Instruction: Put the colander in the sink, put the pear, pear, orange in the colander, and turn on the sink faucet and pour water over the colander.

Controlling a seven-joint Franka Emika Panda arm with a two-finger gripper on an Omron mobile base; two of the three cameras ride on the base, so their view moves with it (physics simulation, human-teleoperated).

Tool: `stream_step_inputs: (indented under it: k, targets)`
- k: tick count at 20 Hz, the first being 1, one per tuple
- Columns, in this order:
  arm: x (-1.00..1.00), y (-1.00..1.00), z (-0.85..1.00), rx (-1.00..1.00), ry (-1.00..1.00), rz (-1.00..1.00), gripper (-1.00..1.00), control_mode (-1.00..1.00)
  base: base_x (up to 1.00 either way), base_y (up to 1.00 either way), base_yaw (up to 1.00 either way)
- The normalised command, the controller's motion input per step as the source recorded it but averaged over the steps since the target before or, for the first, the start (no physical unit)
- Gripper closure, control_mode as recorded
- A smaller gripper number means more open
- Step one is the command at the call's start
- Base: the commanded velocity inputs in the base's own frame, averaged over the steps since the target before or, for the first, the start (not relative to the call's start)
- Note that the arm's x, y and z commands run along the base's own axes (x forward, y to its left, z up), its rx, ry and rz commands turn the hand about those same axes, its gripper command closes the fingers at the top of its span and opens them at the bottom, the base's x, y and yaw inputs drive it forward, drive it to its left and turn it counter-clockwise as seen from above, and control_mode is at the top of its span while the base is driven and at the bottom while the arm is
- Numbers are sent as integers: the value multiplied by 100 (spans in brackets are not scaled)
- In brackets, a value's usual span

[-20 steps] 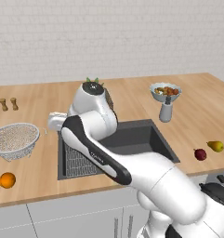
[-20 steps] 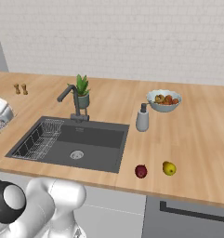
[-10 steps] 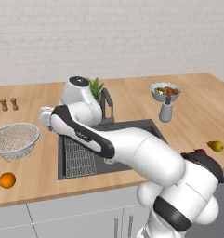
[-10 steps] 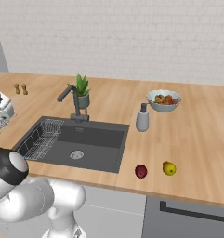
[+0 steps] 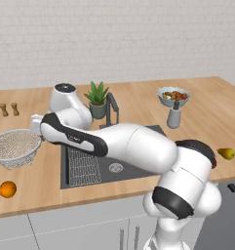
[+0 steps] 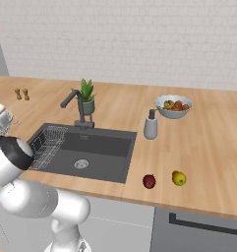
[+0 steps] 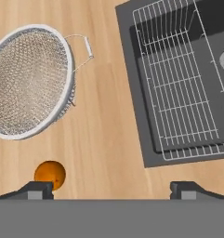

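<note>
Glossy white rounded arm [image 5: 138, 146], dark grey bands at its joints, dark round cap on the joint nearest the sink [image 5: 114, 168], fat white segments

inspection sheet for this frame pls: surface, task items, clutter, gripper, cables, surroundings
Surface: wooden counter with the sink set into it.
Colander: on the counter left of the sink, nothing in it.
Orange: on the counter near the colander, apart from it.
Pears: red pear and yellow pear side by side on the counter right of the sink.
Sink faucet: no water running.
Clutter: wire rack in the sink, fruit bowl, grey bottle, potted plant, two small shakers.
Gripper: fingers apart, holding nothing, over the counter between colander and sink.
Cables: nothing seen.
Surroundings: white brick wall, cabinet fronts below.
</note>
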Motion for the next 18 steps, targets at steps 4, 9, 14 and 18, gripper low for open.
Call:
stream_step_inputs:
  k: [4,9,14,18]
  targets:
    - [9,17,-34,0,4,-9,-100,-100,0,0,0]
    - [19,18,-33,0,1,-9,-100,-100,0,0,0]
    - [45,17,-25,0,0,-5,-100,-100,0,0,0]
    - [62,24,-12,0,1,-3,-100,-100,0,0,0]
